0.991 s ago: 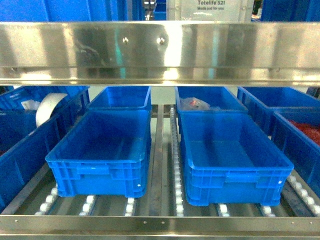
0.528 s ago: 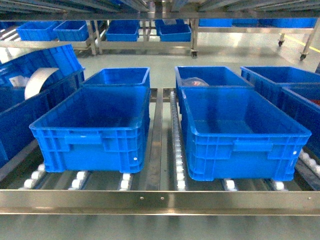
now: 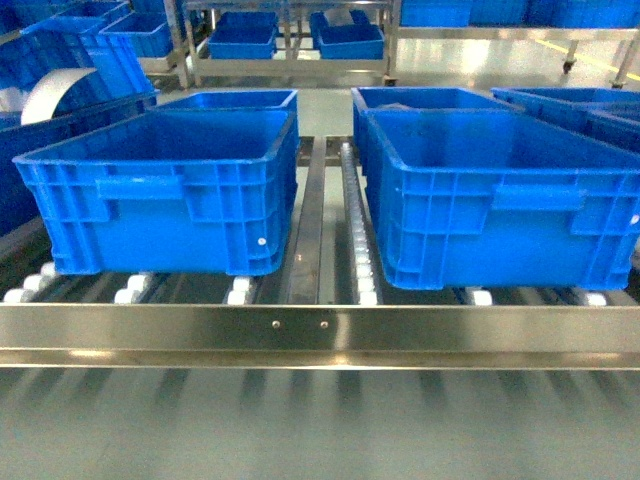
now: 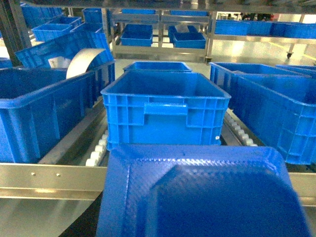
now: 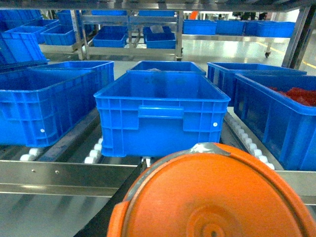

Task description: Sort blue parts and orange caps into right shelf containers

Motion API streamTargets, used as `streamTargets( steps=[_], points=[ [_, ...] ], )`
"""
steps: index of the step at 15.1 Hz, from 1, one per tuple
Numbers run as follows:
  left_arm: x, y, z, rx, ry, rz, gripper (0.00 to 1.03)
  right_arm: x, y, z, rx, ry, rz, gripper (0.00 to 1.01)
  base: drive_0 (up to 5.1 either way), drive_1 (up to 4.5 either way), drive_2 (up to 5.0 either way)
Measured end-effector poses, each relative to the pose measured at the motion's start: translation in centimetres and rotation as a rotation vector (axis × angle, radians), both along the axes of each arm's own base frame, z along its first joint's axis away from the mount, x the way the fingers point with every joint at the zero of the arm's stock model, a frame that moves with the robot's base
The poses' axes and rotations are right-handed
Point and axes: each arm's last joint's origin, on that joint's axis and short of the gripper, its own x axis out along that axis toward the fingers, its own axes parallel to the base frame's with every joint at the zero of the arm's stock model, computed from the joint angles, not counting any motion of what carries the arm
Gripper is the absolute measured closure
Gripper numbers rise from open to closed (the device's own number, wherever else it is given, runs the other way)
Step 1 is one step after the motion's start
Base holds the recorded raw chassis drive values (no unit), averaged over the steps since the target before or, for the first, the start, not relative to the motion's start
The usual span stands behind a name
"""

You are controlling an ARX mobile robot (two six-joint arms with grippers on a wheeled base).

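Nearest the left wrist camera, a textured square blue plastic part [image 4: 197, 192] fills the lower frame; nearest the right wrist camera sits a round orange plastic cap [image 5: 215, 197] with a moulded centre boss. Each appears to be carried at its own wrist, but no fingers show in any view, so I cannot tell whether either gripper is open or clamped.

Both pieces look like light, rigid mouldings with slick faces. An edge or rim hold probably suits them better than the broad flat face, and a drop seems unlikely to harm them.

Beyond them runs a brushed steel front rail [image 3: 320, 335], then white roller tracks [image 3: 362, 260]. On the rollers stand 2 large open-topped blue plastic bins with ribbed rims, the left bin [image 3: 160, 195] and the right bin [image 3: 500, 205], side by side with a gap between, and more bins sit behind them. At far right, a bin holds red pieces [image 5: 301, 95].

Farther off, a pale glossy floor [image 3: 470, 65] carries another rack of blue bins [image 3: 290, 35].
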Motion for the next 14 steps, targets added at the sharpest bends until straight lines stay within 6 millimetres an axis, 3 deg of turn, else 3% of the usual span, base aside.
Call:
streamTargets(
  steps=[14],
  points=[
    [0.0,0.0,-0.01,0.0,0.001,0.0,0.61,0.0,0.0,0.0,0.0,0.0,0.0,0.59,0.0,0.0,0.0]
  ],
)
